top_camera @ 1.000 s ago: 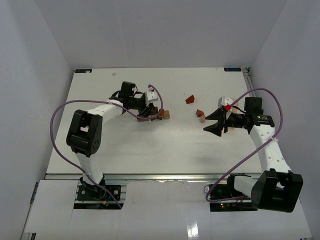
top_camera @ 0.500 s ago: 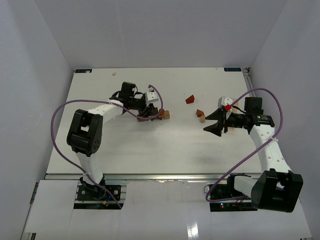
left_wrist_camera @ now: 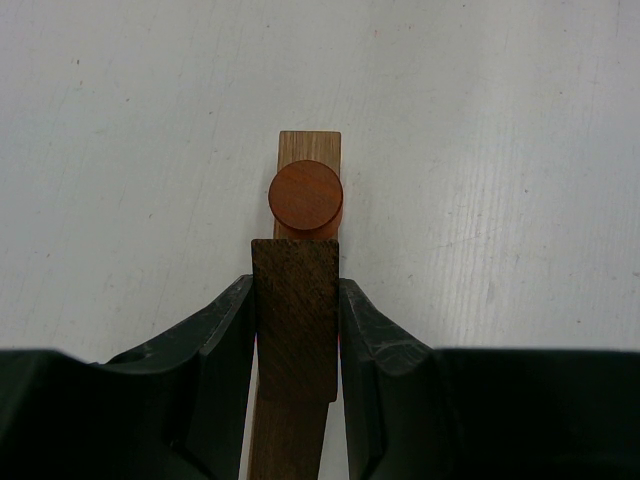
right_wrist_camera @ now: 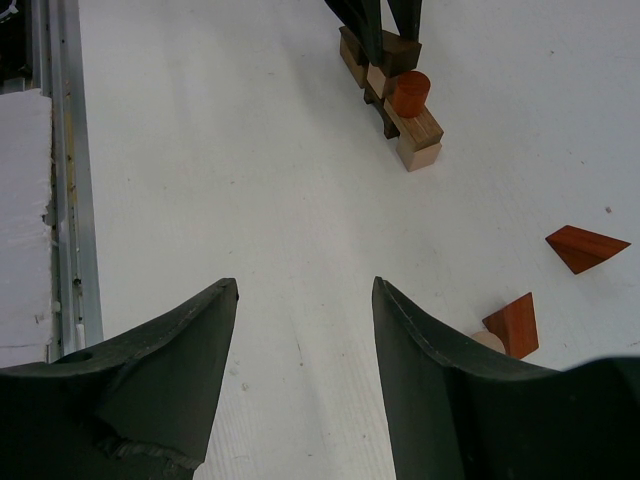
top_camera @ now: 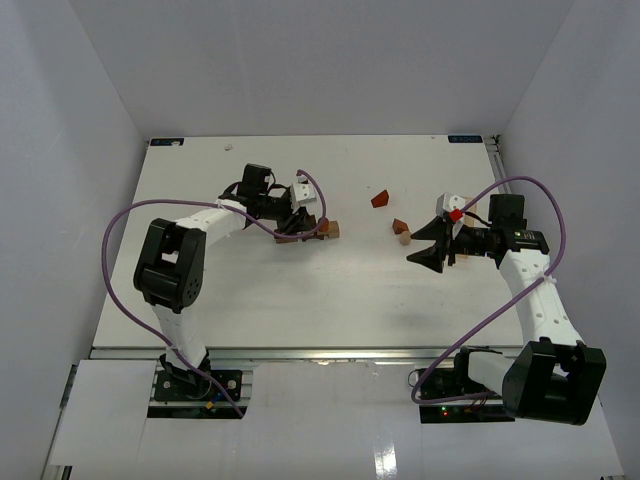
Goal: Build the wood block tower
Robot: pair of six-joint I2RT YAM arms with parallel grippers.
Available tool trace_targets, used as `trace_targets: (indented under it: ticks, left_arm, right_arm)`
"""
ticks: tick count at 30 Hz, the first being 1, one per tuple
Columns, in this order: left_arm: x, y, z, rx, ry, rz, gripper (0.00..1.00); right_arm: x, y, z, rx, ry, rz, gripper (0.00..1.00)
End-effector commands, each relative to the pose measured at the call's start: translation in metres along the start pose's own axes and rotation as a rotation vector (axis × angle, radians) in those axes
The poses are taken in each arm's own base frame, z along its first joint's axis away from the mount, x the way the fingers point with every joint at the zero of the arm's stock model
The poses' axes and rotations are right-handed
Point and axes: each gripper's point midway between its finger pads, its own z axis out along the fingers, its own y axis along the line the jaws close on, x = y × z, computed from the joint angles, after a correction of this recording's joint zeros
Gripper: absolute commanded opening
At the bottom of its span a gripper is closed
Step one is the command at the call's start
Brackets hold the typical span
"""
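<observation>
The wood block tower (top_camera: 322, 228) is a low cluster left of the table's middle. In the left wrist view a tan plank (left_wrist_camera: 308, 145) lies flat with a reddish-brown cylinder (left_wrist_camera: 305, 197) standing on it. My left gripper (left_wrist_camera: 295, 290) is shut on a dark brown block (left_wrist_camera: 295, 320) directly over the plank, just left of the cylinder. The right wrist view shows the same tower (right_wrist_camera: 405, 95) from afar, with the left fingers (right_wrist_camera: 372, 20) on it. My right gripper (top_camera: 425, 245) hovers open and holds nothing, its jaws (right_wrist_camera: 305, 285) over bare table.
Loose pieces lie between the arms: a reddish wedge (top_camera: 380, 199), a second wedge (top_camera: 400, 226) and a pale rounded block (top_camera: 403, 237) beside it. The right wrist view shows these wedges (right_wrist_camera: 585, 247) (right_wrist_camera: 513, 324) right of my right gripper. A metal rail (right_wrist_camera: 60, 150) edges the table.
</observation>
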Motion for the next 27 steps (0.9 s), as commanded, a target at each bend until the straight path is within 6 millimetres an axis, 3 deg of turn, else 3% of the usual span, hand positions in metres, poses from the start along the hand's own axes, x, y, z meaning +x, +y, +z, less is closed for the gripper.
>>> trace_targets:
  ticks: [1, 27]
  left_arm:
    - [-0.0116, 0.0004, -0.0044, 0.015, -0.038, 0.025, 0.19]
    - [-0.0141, 0.0012, -0.0073, 0.001, -0.033, 0.025, 0.46]
  right_arm:
    - [-0.0066, 0.0, -0.0006, -0.001, -0.014, -0.028, 0.63]
    - [-0.0058, -0.001, -0.0006, 0.002, -0.011, -0.029, 0.62]
